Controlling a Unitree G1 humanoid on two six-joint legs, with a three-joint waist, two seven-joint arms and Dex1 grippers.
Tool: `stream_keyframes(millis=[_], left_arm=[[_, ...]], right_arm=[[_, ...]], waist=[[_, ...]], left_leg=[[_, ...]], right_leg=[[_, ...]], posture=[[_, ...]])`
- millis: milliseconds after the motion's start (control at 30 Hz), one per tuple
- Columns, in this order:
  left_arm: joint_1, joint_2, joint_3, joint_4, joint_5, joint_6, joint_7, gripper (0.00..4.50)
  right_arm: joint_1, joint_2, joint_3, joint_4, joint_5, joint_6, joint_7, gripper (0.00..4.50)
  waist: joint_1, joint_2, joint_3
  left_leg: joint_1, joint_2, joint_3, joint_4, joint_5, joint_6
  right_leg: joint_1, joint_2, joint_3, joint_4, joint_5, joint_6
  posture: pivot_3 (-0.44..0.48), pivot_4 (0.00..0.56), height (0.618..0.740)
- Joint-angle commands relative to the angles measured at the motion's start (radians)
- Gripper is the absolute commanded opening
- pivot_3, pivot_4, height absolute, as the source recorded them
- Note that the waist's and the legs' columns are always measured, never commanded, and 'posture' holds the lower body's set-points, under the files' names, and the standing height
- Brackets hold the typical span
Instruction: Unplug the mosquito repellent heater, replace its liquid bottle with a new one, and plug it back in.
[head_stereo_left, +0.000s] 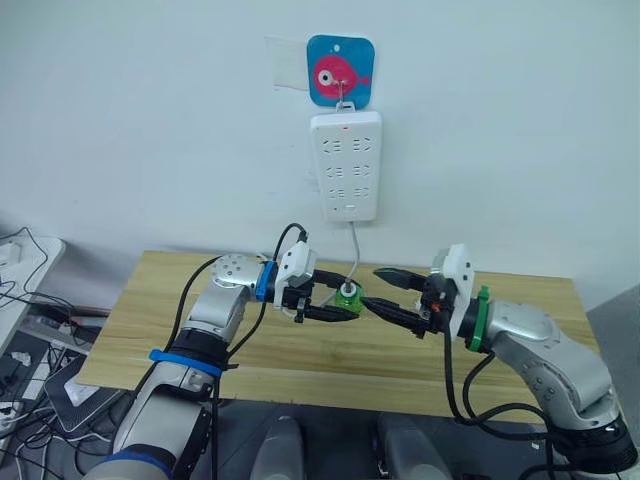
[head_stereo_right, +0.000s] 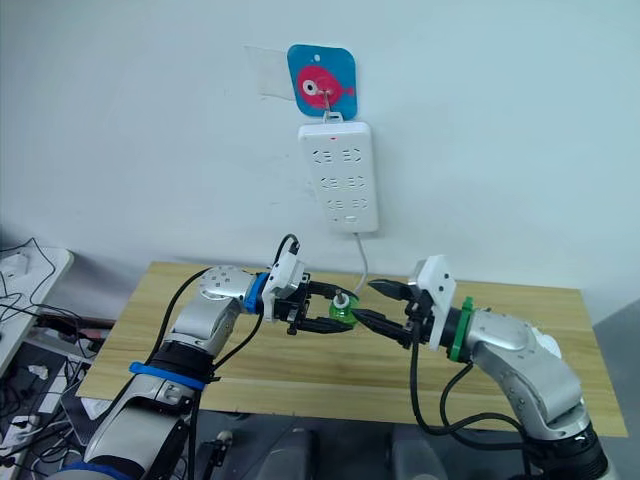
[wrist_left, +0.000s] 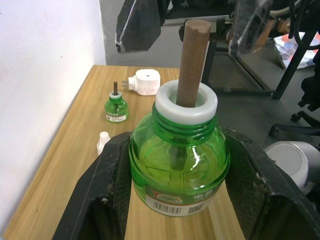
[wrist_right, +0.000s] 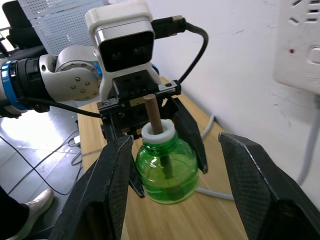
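My left gripper (head_stereo_left: 338, 303) is shut on a green liquid bottle (head_stereo_left: 348, 296) with a white collar and a brown wick (wrist_left: 194, 60), held above the wooden table (head_stereo_left: 200, 340). My right gripper (head_stereo_left: 372, 287) faces it, open. Its fingers (wrist_right: 114, 190) point at the bottle (wrist_right: 167, 172) from just short of it, without touching it. The mosquito repellent heater (wrist_left: 145, 81), white and rounded, lies unplugged on the table. A second green bottle (wrist_left: 116, 107) stands upright next to it.
A white power strip (head_stereo_left: 346, 165) hangs on the wall under a blue fish hook, its cable dropping to the table. A small white cap (wrist_left: 103, 142) lies near the wall. Cables and boxes crowd the floor at the left.
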Motion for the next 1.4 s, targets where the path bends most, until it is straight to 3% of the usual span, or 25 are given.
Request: stream_keyframes(millis=[33,600,700,867,1067,1300,1400], left_arm=[[-0.02,-0.005,0.004,-0.027,-0.009,-0.005,-0.008,2.23],[-0.034,-0.02,0.002,-0.027,-0.011,0.0,-0.009,2.23],[-0.029,-0.018,0.002,-0.033,-0.011,0.002,-0.011,2.23],[-0.024,-0.021,0.002,-0.044,-0.011,0.006,-0.009,2.23],[-0.024,-0.026,0.016,-0.047,-0.023,0.023,0.001,2.23],[-0.013,-0.027,0.069,-0.113,-0.098,0.113,0.03,4.5],[-0.019,-0.051,0.099,-0.115,-0.106,0.081,0.079,4.5]], right_arm=[[-0.024,0.01,0.014,-0.016,0.001,0.001,0.004,2.86],[-0.092,0.08,0.111,0.094,-0.083,-0.04,0.022,2.86],[-0.093,0.073,0.123,0.111,-0.122,-0.074,0.031,2.26],[-0.089,0.071,0.127,0.12,-0.153,-0.11,0.045,0.85],[-0.089,0.095,0.062,0.104,-0.123,-0.091,0.011,0.86],[-0.054,0.149,-0.158,0.002,0.083,0.097,-0.165,0.86],[-0.051,0.223,-0.283,-0.02,0.249,0.195,-0.325,0.86]], waist=[[0.001,0.0,0.0],[0.001,0.0,0.0],[0.0,0.0,0.0],[0.0,0.0,0.0],[0.0,0.0,0.0],[0.003,0.0,0.0],[0.001,0.0,0.0]], left_leg=[[0.0,0.0,0.0,0.0,0.0,0.0],[0.0,0.0,0.0,0.0,0.0,0.0],[0.0,0.0,0.0,0.0,0.0,0.0],[0.0,0.0,-0.001,0.0,0.0,0.0],[0.0,0.0,-0.001,0.0,0.0,0.0],[-0.001,0.0,-0.001,0.0,0.0,0.0],[0.0,0.0,-0.001,0.0,0.0,0.0]], right_leg=[[0.0,0.0,0.0,0.0,0.0,0.0],[0.0,0.0,0.0,0.0,0.0,0.0],[0.0,0.0,0.0,0.0,0.0,0.0],[0.0,0.0,-0.001,0.0,0.0,0.0],[0.0,0.0,-0.001,0.0,0.0,0.0],[0.0,0.0,-0.001,0.0,0.0,0.0],[0.0,-0.001,0.0,0.001,0.0,0.0]], posture=[[0.011,0.179,0.74],[0.013,0.18,0.74],[0.018,0.178,0.74],[0.019,0.175,0.74],[0.022,0.165,0.74],[0.006,0.152,0.74],[0.006,0.152,0.74]])
